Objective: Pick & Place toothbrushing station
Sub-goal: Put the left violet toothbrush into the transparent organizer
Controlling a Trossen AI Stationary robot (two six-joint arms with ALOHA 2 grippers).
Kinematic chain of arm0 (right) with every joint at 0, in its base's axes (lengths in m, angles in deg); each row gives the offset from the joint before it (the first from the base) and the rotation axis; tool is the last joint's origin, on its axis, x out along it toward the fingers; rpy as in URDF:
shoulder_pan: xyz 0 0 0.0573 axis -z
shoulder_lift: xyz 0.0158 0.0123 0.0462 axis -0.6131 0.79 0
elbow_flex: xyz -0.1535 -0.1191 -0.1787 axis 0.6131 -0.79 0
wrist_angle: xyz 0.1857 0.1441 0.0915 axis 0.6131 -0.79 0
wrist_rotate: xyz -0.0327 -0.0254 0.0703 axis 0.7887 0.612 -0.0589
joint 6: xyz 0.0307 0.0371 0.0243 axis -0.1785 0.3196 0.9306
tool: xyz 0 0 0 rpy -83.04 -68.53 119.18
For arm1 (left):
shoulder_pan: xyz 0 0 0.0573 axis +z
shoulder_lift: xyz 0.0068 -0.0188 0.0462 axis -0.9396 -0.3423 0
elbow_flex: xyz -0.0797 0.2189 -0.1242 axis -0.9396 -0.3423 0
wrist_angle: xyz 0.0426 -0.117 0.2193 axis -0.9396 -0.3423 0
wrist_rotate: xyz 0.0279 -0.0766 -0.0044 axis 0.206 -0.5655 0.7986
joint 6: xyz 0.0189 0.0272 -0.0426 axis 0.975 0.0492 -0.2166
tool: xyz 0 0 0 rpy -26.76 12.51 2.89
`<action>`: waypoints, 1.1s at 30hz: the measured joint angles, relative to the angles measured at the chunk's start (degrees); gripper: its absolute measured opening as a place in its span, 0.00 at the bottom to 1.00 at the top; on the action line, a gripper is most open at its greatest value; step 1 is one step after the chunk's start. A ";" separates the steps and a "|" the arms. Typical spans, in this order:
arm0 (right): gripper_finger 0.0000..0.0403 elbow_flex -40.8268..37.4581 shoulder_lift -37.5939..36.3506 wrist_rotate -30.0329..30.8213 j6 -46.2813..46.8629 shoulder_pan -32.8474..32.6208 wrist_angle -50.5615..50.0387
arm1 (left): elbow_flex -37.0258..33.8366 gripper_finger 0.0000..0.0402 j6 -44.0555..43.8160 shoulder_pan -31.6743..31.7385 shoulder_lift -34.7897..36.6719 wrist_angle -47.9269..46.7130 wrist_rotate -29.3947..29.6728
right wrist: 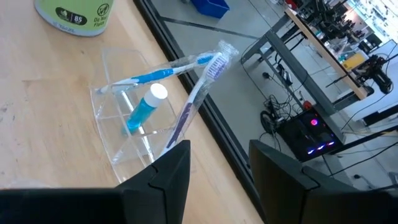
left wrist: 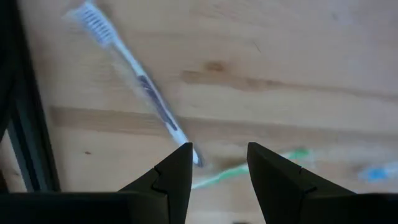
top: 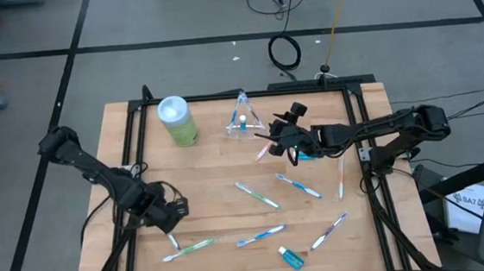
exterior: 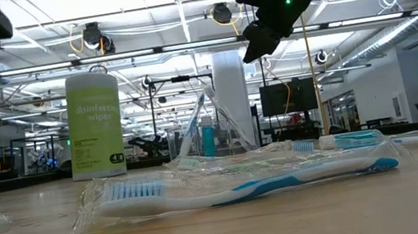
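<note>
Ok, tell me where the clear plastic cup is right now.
In the high view the clear plastic cup stands at the table's far edge near the middle, just right of the green wipes canister, with the right gripper hovering close beside it.

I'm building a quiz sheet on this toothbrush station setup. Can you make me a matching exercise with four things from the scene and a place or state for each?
Things:
1. clear cup
2. green canister
3. loose blue tube
4. left tool

Places or states:
A. stands upright beside the cup, on the left arm's side
B. open, just above a white toothbrush
C. holds two toothbrushes and a capped tube
D. lies flat on the wood among scattered toothbrushes

Pairs: 1-C, 2-A, 3-D, 4-B
</note>
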 joint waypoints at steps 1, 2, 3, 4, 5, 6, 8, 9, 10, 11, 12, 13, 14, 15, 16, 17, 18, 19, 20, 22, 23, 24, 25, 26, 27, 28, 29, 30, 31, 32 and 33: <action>0.38 0.00 0.00 0.02 0.29 0.00 0.00 | 0.00 0.39 -2.51 -0.57 -0.13 -0.94 0.23; 0.38 0.00 0.00 0.00 0.38 0.00 0.00 | 0.00 0.39 -4.02 -1.11 -0.11 -2.05 0.76; 0.38 0.00 0.00 0.00 0.43 0.00 0.00 | 0.00 0.39 -4.43 -1.44 -0.11 -3.42 2.06; 0.38 0.00 0.00 0.00 0.42 0.00 0.00 | 0.00 0.39 -4.43 -1.55 -0.11 -4.54 3.87; 0.38 0.00 0.00 0.00 0.41 0.00 0.00 | -0.10 0.39 -4.29 -1.53 -0.10 -5.53 5.96; 0.38 -0.05 0.00 0.01 0.41 0.00 0.05 | -0.32 0.39 -4.00 -1.44 -0.09 -6.00 8.34; 0.38 -0.68 0.00 0.01 0.09 0.00 0.54 | -1.39 0.39 -3.51 -1.05 -0.07 -5.65 9.79; 0.38 -1.07 0.00 0.02 -0.27 0.00 0.47 | -2.21 0.39 -3.20 -0.85 -0.09 -5.37 9.78; 0.38 -1.38 0.03 0.00 -0.66 0.00 0.44 | -3.09 0.39 -2.78 -0.78 -0.09 -5.17 8.68; 0.38 -1.65 0.04 0.00 -1.10 0.11 0.46 | -4.07 0.39 -2.43 -0.83 -0.09 -5.09 7.63; 0.37 -1.87 0.04 0.00 -1.72 0.26 0.46 | -5.16 0.39 -2.37 -1.01 -0.09 -4.44 6.47; 0.37 -1.98 0.04 0.00 -2.03 0.38 0.48 | -6.27 0.39 -2.41 -1.08 -0.07 -2.64 5.00; 0.37 -2.05 0.04 0.00 -2.12 0.45 0.50 | -7.49 0.39 -2.48 -1.14 0.19 -0.04 4.11; 0.37 -2.10 0.04 0.01 -2.11 0.54 0.47 | -8.63 0.39 -2.58 -1.14 0.60 2.88 3.32; 0.37 -2.10 0.04 0.01 -2.07 0.57 0.52 | -9.62 0.39 -2.77 -1.13 0.98 5.52 2.94; 0.37 -2.10 0.04 0.02 -2.06 0.57 0.64 | -10.76 0.39 -2.67 -1.13 1.26 7.44 3.26; 0.37 -2.10 0.04 0.01 -2.06 0.55 0.81 | -11.92 0.39 -2.73 -1.07 1.41 8.53 3.40; 0.37 -2.10 0.03 0.01 -2.07 0.55 0.97 | -13.22 0.39 -3.06 -1.08 1.45 8.78 3.50; 0.37 -2.10 0.03 0.00 -2.08 0.52 1.12 | -14.68 0.39 -3.58 -1.21 1.46 9.12 3.79; 0.37 -2.10 0.04 0.00 -2.08 0.52 1.70 | -17.90 0.39 -4.13 -1.35 1.42 12.35 3.21; 0.37 -2.10 0.02 0.00 -2.08 0.52 1.98 | -19.07 0.39 -4.08 -1.28 1.42 14.67 2.79; 0.37 -2.10 0.03 0.00 -2.08 0.52 2.29 | -19.96 0.39 -4.07 -1.18 1.42 17.45 2.00; 0.37 -2.11 0.02 0.00 -2.07 0.52 2.68 | -20.46 0.39 -3.88 -1.16 1.42 19.38 1.24; 0.37 -2.12 0.03 0.00 -2.08 0.52 3.28 | -20.65 0.39 -3.26 -1.17 1.42 20.75 -0.12; 0.37 -2.12 0.02 0.00 -2.06 0.52 3.94 | -20.44 0.39 -2.62 -1.17 1.42 21.30 -1.65; 0.37 -2.12 0.02 0.00 -2.07 0.52 4.53 | -20.08 0.39 -2.04 -1.04 1.44 21.14 -3.26; 0.37 -2.12 0.02 0.00 -2.06 0.52 4.95 | -19.65 0.39 -1.46 -0.89 1.44 20.56 -4.01; 0.37 -2.12 0.02 -0.01 -2.06 0.52 5.34 | -19.32 0.39 -0.69 -0.82 1.44 20.00 -4.31; 0.37 -2.12 0.02 0.00 -2.06 0.52 5.69 | -19.06 0.39 -0.17 -0.75 1.44 19.62 -4.33; 0.37 -2.12 0.02 0.00 -2.07 0.52 6.06 | -18.78 0.39 0.15 -0.69 1.44 19.46 -4.36; 0.36 -2.12 0.02 0.00 -2.06 0.52 6.47 | -18.56 0.39 -0.06 -0.67 1.44 19.38 -4.55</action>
